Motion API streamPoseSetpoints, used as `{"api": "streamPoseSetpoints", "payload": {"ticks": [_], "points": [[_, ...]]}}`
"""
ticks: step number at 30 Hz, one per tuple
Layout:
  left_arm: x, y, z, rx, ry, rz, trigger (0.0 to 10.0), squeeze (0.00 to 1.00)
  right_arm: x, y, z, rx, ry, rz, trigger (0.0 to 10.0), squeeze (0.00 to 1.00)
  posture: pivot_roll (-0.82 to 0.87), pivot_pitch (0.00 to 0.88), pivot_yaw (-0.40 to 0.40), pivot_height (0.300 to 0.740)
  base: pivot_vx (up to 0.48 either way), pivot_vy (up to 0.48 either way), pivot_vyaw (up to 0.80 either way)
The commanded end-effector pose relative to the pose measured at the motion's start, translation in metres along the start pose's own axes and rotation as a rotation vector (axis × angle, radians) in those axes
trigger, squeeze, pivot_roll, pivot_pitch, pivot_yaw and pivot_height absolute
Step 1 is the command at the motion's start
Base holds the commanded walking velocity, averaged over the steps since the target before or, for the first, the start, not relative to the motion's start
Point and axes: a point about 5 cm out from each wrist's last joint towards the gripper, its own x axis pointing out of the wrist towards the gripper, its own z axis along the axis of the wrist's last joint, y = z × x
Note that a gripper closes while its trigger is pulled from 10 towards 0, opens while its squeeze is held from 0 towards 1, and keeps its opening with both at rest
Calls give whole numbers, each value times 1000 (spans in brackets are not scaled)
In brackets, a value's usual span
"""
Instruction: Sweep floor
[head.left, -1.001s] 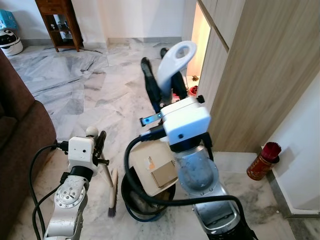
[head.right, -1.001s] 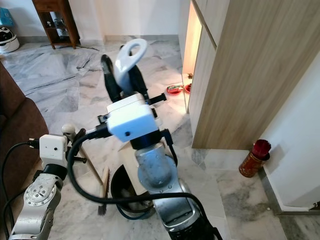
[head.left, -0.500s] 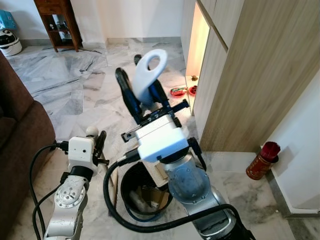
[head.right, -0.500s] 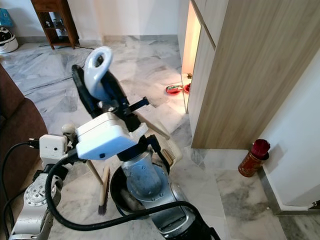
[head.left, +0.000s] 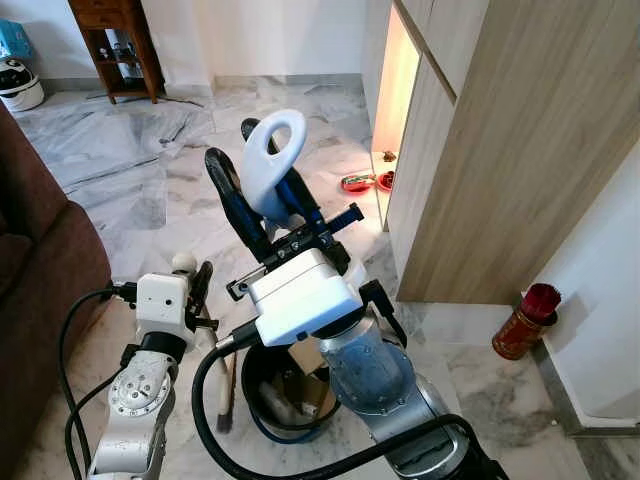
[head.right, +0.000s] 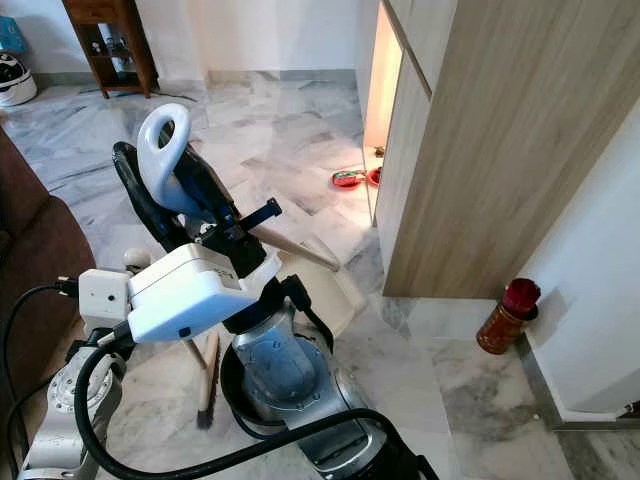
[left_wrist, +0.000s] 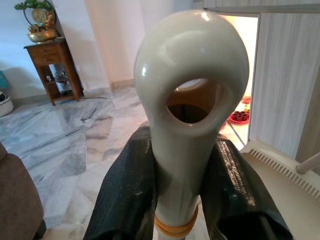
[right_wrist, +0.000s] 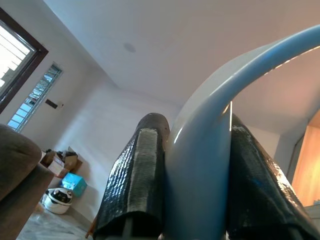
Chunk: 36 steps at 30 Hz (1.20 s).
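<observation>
Far left, against the edge: a brown sofa (head.left: 40, 260). Beyond it, at the far wall, a white round appliance (head.left: 20, 85) and a dark wooden side table (head.left: 115, 40).

Just right of the sofa, near: the left gripper (head.left: 201, 285), raised and clamped narrow on the cream broom handle (left_wrist: 190, 45). Seen close in the left wrist view, with a black finger pressed to each side of the shaft below its looped end. Lower down, the broom head (head.right: 207, 385), bristles on the marble floor (head.left: 150, 160), just left of the bin.

Centre, near: a black bin (head.left: 250, 365) standing on the floor, with card and scraps inside. Above it, the right gripper (head.left: 262, 195), lifted high and closed on the pale looped dustpan handle (head.left: 255, 180), one finger on either side of the loop. Behind the right arm, the cream dustpan (head.right: 322, 285), tilted at the far right side of the bin; cannot tell whether touching the rim.

Further right and far: red bowls (head.left: 358, 182) on the floor in a lit gap. Then a tall wooden cabinet (head.left: 520, 150). Right of that, by the white wall, a red canister (head.left: 525, 320) upright on the floor, well apart from the bin.
</observation>
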Motion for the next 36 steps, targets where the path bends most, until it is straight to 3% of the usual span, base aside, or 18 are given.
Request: {"api": "streamPoseSetpoints", "payload": {"ticks": [1,7,10,13,16,18,19,24,29,31,36], "points": [[4,1,11,14,-61,-2,10000,0,6,-5,19,-22,-108,-9,10000,0,-17,58,10,740,0,0,0],[4,0,10,12,-60,-4,10000,0,6,-12,9,-80,-67,-35,10000,0,-17,57,10,740,0,0,0],[4,-1,10,11,-59,-3,10000,0,3,-28,-5,-144,-8,-88,10000,0,-18,55,10,740,0,0,0],[4,-1,10,10,-58,-5,10000,0,-5,-59,-26,-243,71,-161,10000,0,-20,54,10,740,0,0,0],[4,-1,10,9,-58,-5,10000,0,-12,-79,-38,-304,126,-205,10000,0,-20,54,9,740,0,0,0],[4,-1,9,8,-57,-6,10000,0,-26,-103,-54,-363,214,-271,10000,0,-20,52,9,740,0,0,0],[4,-1,9,8,-57,-6,10000,0,-26,-103,-54,-363,214,-271,10000,0,-20,52,9,740,0,0,0],[3,-1,9,6,-57,-9,10000,0,-58,-134,-80,-370,373,-404,10000,0,-20,53,12,740,0,0,0],[4,-2,9,5,-56,-12,10000,0,-78,-140,-96,-337,463,-444,10000,0,-22,55,16,740,0,0,0],[3,-3,9,1,-55,-18,10000,0,-95,-141,-109,-296,536,-483,10000,0,-18,54,18,740,0,0,0],[2,-5,10,-4,-53,-28,10000,0,-114,-138,-122,-300,612,-487,10000,0,-10,57,20,740,0,0,0]]}}
